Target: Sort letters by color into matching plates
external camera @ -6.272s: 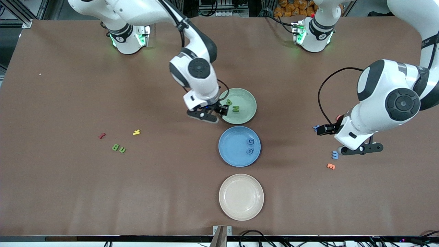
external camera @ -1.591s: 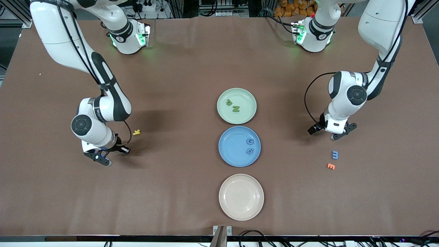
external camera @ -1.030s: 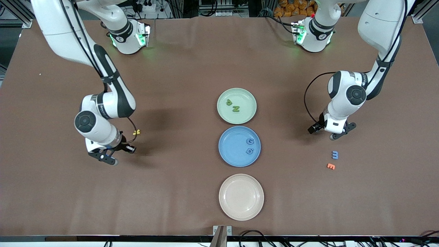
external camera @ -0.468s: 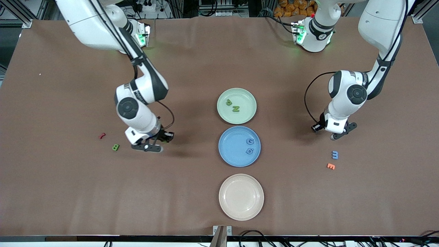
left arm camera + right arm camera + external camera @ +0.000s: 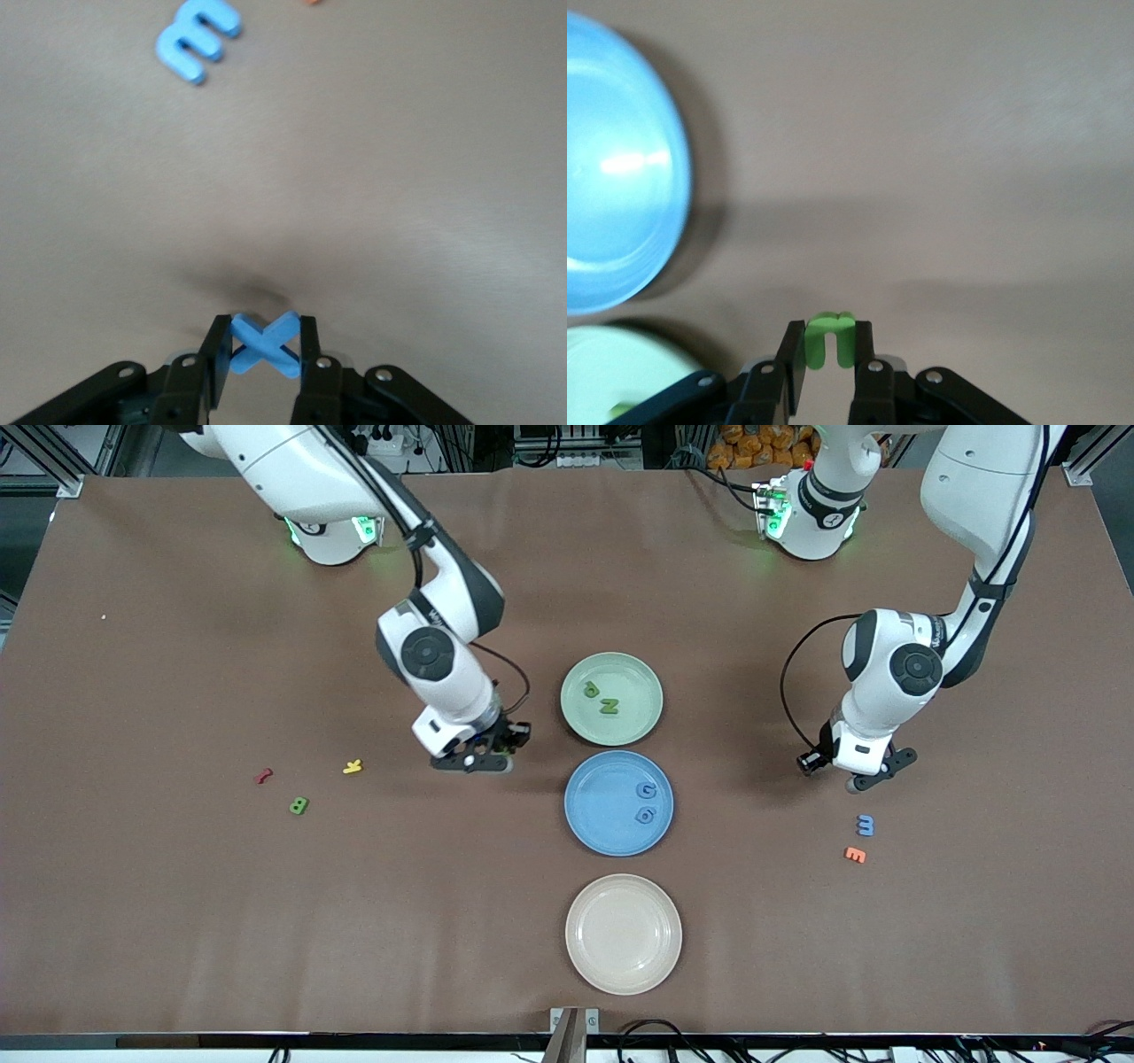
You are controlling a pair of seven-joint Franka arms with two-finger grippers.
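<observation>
**Kid:** What do you see from up high?

**Robot:** My right gripper point(image 5: 487, 755) hangs over the bare table point(image 5: 177, 921), near the middle, just beside the green plate point(image 5: 633, 731) and the blue plate point(image 5: 594, 833). My left gripper point(image 5: 842, 771) hangs low toward my left arm's end of the table. The green plate has two green letters point(image 5: 601, 698) in it. The blue plate has two blue letters point(image 5: 646, 802). A cream plate point(image 5: 624, 974) sits nearest the front edge. A blue E point(image 5: 866, 825) and an orange letter point(image 5: 855, 855) lie close to my left gripper. A green B point(image 5: 299, 806), a yellow letter point(image 5: 353, 766) and a red letter point(image 5: 263, 776) lie toward my right arm's end.

**Kid:** And your left wrist camera?

**Robot:** My fingers point(image 5: 215, 359) are squeezed on a blue X point(image 5: 263, 343). The blue E point(image 5: 197, 40) lies on the table.

**Kid:** And the right one?

**Robot:** My fingers point(image 5: 792, 354) are pinched on a green U point(image 5: 830, 338), with both plates close by.
</observation>
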